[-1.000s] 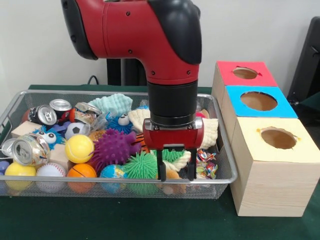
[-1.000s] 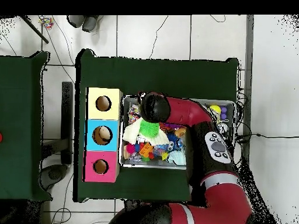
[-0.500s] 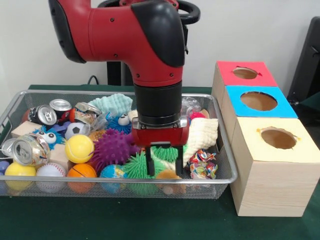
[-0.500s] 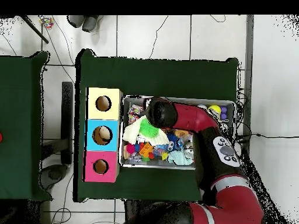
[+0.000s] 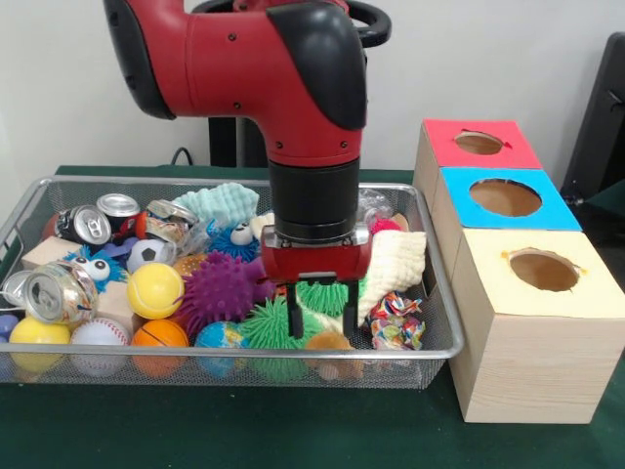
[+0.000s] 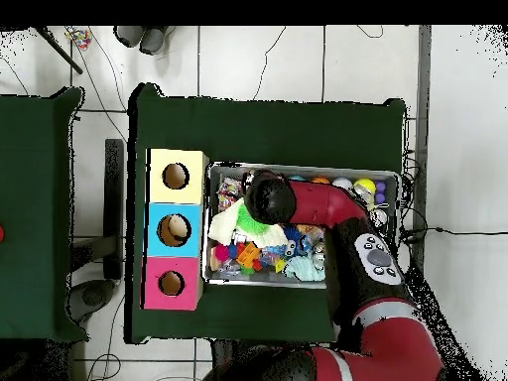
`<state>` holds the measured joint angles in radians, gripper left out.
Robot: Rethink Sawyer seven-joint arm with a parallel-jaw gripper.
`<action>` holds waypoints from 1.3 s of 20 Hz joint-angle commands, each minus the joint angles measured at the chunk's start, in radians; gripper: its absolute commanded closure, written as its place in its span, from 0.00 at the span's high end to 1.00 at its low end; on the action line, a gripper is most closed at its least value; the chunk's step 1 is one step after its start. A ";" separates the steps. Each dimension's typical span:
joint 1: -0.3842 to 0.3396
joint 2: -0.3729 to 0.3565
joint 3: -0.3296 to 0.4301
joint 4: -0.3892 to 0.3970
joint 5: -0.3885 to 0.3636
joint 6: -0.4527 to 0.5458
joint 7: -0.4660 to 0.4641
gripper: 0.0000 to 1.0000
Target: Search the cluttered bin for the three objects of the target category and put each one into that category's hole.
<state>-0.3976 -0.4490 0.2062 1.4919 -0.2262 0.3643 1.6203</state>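
My gripper (image 5: 322, 322) hangs open inside the wire bin (image 5: 430, 352), its two black fingers (image 5: 295, 317) straddling a green spiky ball (image 5: 325, 296) near the bin's front rim. An orange ball (image 5: 327, 343) lies just below the fingertips. Another green spiky ball (image 5: 275, 328) and a purple spiky ball (image 5: 223, 288) sit to the left. A yellow tennis ball (image 5: 154, 290) and crushed cans (image 5: 59, 291) fill the left side. Three boxes stand at the right: red (image 5: 479, 145), blue (image 5: 505, 199) and yellow (image 5: 543, 272), each with a round hole. In the overhead view the arm (image 6: 298, 203) hides the gripper.
A white cloth (image 5: 395, 262) and a multicoloured knotted toy (image 5: 395, 320) lie at the bin's right end, close to the yellow box. A basketball (image 5: 159, 337), a baseball (image 5: 99, 335) and a yellow ball (image 5: 37, 332) line the front left rim.
Over the second the arm moved slightly left within the bin's right part. In the last half second it edged slightly right; the fingers stay open.
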 commanded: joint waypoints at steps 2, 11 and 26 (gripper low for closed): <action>0.078 -0.001 -0.061 0.008 -0.033 0.040 0.117 1.00; 0.077 0.016 -0.037 -0.007 0.021 0.081 0.098 1.00; 0.002 0.012 0.020 0.052 -0.014 0.058 0.034 1.00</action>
<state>-0.3735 -0.4587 0.1663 1.4923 -0.2270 0.3643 1.6203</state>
